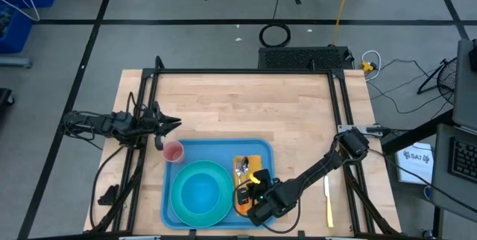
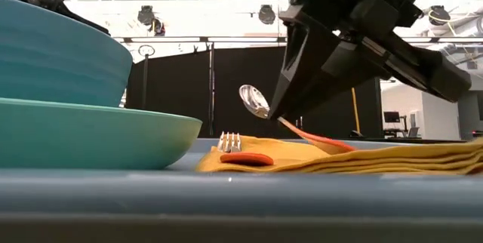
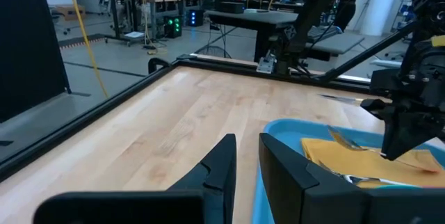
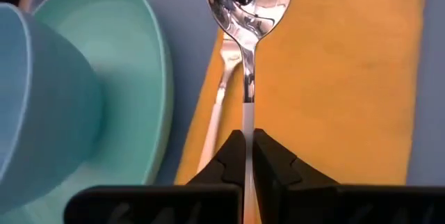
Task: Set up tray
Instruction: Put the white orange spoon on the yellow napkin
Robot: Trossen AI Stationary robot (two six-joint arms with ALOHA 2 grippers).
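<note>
Tray [image 1: 216,153], your large light-blue plastic one with the raised rim, sits on the wooden desk [image 1: 246,106], already carrying a round teal plate [image 1: 203,192] and a folded yellow-orange napkin [image 1: 252,174] with a fork [image 4: 221,88] on it. Your right gripper [image 4: 248,156] is clenched on the orange-handled metal spoon [image 4: 249,8], holding it just above the napkin beside the fork, likely to lay them parallel. Your left gripper [image 3: 247,161] waits off the tray's far corner, slightly parted, grasping nothing.
</note>
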